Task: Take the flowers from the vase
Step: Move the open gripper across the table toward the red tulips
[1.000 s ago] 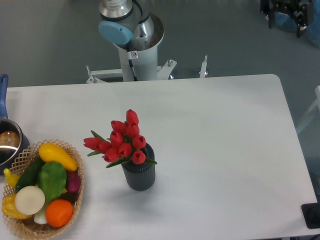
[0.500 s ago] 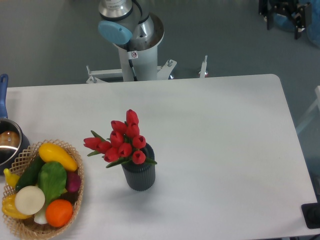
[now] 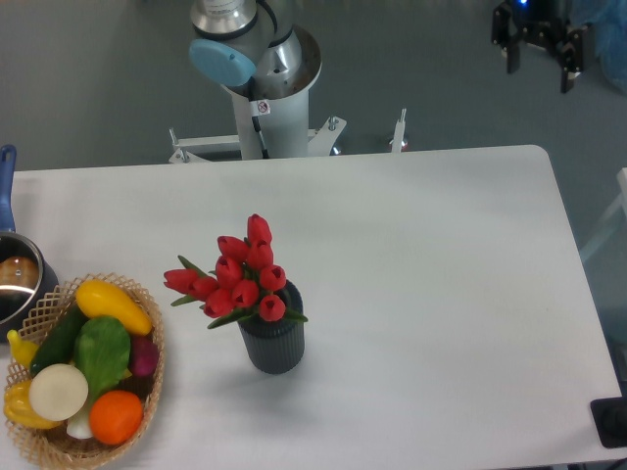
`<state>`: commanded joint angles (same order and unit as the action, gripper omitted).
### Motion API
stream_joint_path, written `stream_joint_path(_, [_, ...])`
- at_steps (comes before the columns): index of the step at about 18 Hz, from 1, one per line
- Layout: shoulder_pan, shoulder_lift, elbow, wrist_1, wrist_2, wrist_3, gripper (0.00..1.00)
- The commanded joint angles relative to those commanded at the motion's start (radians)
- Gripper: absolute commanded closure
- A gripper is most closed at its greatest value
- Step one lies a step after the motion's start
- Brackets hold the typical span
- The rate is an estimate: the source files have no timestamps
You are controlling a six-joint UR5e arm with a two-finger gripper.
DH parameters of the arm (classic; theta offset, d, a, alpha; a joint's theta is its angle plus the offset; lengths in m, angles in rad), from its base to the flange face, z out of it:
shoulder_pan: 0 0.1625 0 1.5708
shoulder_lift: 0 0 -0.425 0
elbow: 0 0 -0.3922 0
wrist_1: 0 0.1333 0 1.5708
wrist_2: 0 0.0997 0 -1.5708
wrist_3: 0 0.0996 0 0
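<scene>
The claw (image 3: pixel 538 51) is seen with jaws apart, empty, off beyond the counter's (image 3: pixel 441 294) far corner, while the flowers (image 3: pixel 240 277) are kept upright in the vase (image 3: pixel 272 341), well away, nearer the camera and leftward.

The gripper (image 3: pixel 537 54) sits at the top edge, its upper body and the arm behind it cut off. The flowers' (image 3: pixel 240 277) stems are hidden inside the vase (image 3: pixel 272 345). The steel pot (image 3: pixel 15 276) is cropped by the left edge, its blue handle only partly showing. The wicker basket (image 3: pixel 145 392) runs off the bottom edge.
</scene>
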<state>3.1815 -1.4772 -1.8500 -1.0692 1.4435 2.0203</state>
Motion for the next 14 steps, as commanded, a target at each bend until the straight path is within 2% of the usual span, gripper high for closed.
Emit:
stream_joint_path(4, [0.005,0.008,-0.014,-0.002,-0.002,0.000,0.00])
stream_joint_path(14, [-0.040,0.005,-0.018,-0.006,0.000,-0.060,0.00])
